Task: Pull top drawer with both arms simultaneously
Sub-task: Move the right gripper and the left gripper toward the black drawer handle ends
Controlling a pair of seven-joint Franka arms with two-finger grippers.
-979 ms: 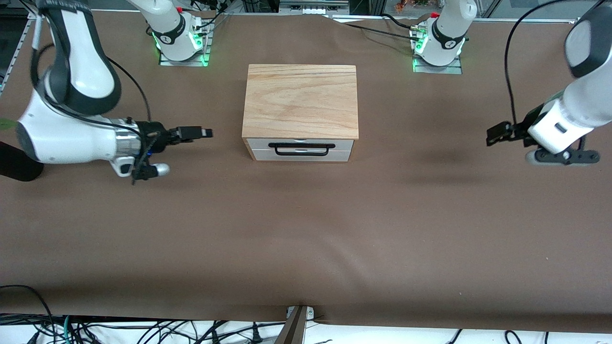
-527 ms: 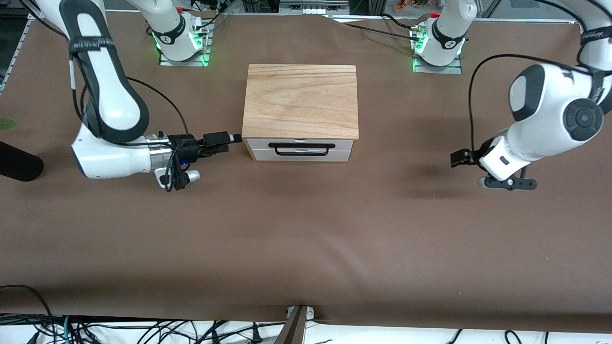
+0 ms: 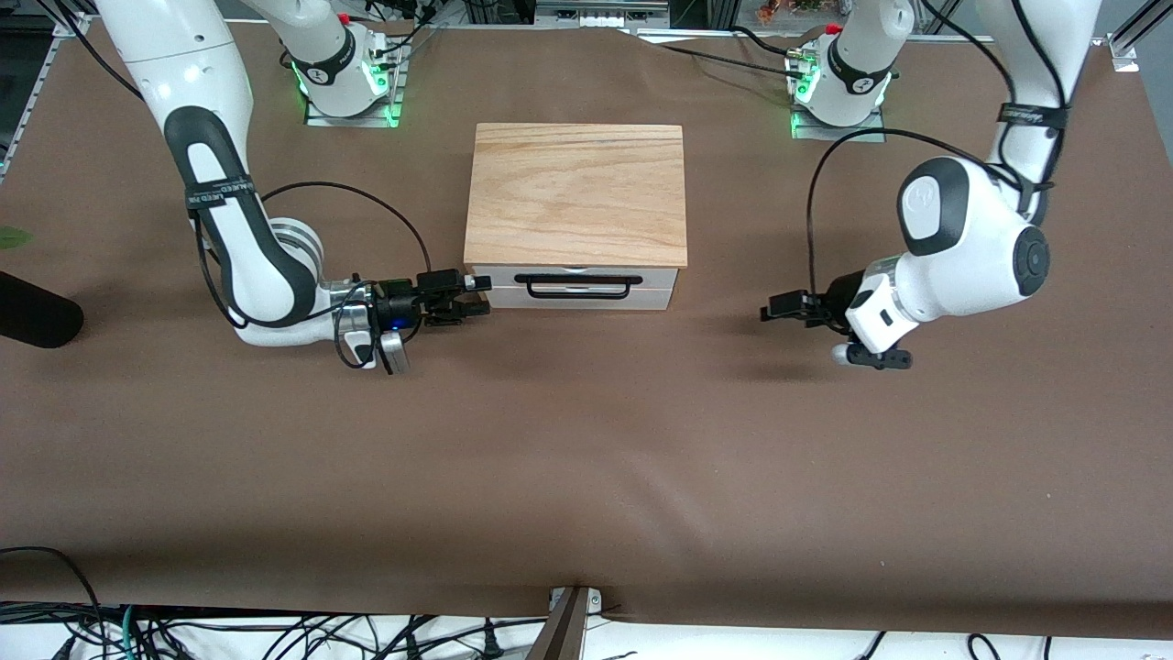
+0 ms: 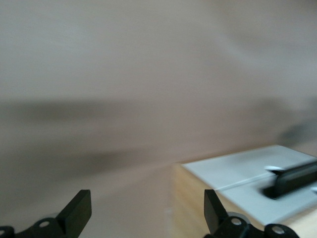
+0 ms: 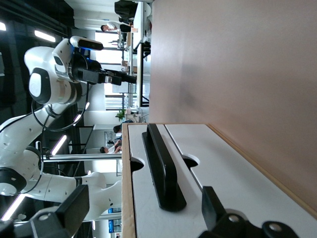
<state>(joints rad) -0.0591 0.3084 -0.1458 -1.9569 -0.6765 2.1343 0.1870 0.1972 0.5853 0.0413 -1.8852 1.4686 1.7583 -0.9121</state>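
Observation:
The light-oak cabinet (image 3: pixel 575 188) stands mid-table, its drawers facing the front camera. The top drawer (image 3: pixel 655 276) is shut; its white front carries a long black bar handle (image 3: pixel 575 280). My right gripper (image 3: pixel 474 298) is open, low, right at the cabinet's front corner toward the right arm's end. The right wrist view shows the handle (image 5: pixel 161 168) and top drawer front (image 5: pixel 138 193) just ahead of the open right gripper (image 5: pixel 142 208). My left gripper (image 3: pixel 772 312) is open and empty, low over the table, apart from the cabinet toward the left arm's end. In the left wrist view the left gripper (image 4: pixel 146 210) faces the cabinet's corner (image 4: pixel 190 198).
A brown mat (image 3: pixel 586 458) covers the table. A black object (image 3: pixel 37 316) lies at the table's edge at the right arm's end. The arm bases (image 3: pixel 344 82) (image 3: pixel 838 87) stand farther from the front camera than the cabinet. Cables (image 3: pixel 275 637) lie along the near edge.
Both arms have swung down and inward toward the cabinet. The right gripper has reached the cabinet's front corner and turned. The left gripper has come much closer to the cabinet.

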